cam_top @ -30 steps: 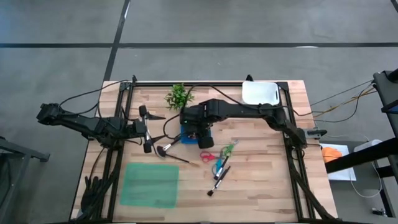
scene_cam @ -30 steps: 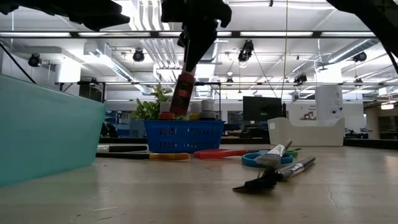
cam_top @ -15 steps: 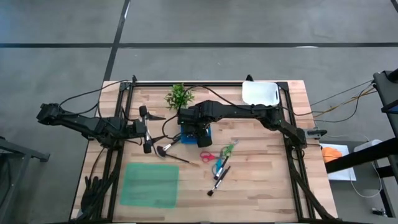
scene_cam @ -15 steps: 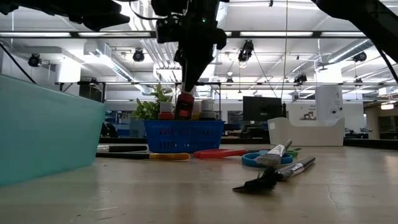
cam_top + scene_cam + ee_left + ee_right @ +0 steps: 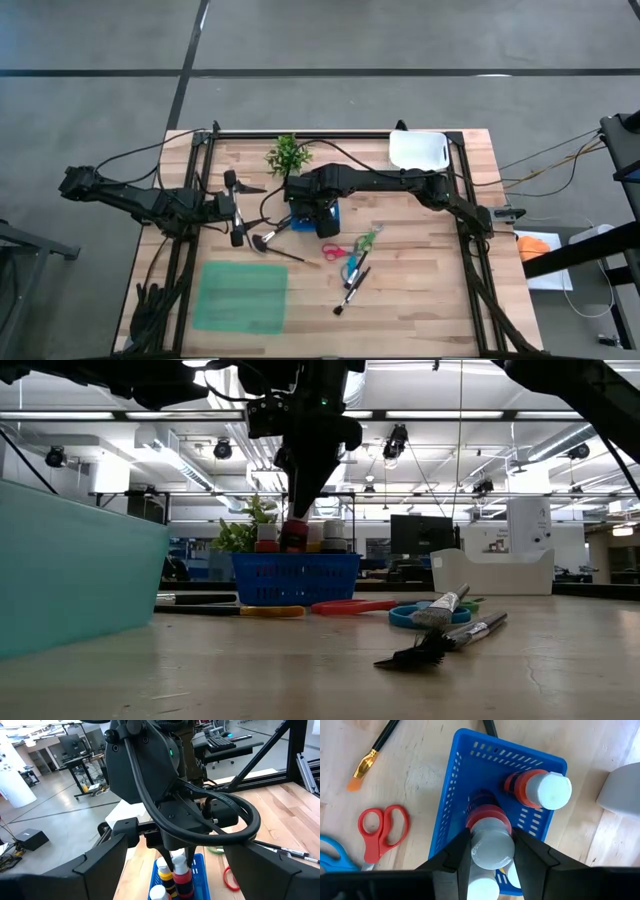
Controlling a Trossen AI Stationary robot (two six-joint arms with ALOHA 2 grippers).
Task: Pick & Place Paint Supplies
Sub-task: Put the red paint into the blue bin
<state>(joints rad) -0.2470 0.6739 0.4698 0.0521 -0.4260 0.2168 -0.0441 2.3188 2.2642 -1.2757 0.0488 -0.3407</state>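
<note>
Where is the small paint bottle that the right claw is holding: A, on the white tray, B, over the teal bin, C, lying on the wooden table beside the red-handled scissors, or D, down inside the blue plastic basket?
D: the right claw grips the small paint bottle, the bottle standing down inside the blue plastic basket among other bottles.

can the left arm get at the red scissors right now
Probably not directly: the red scissors lie just past the blue basket, where the right gripper holds a paint bottle, crowding the left gripper's path.
</note>
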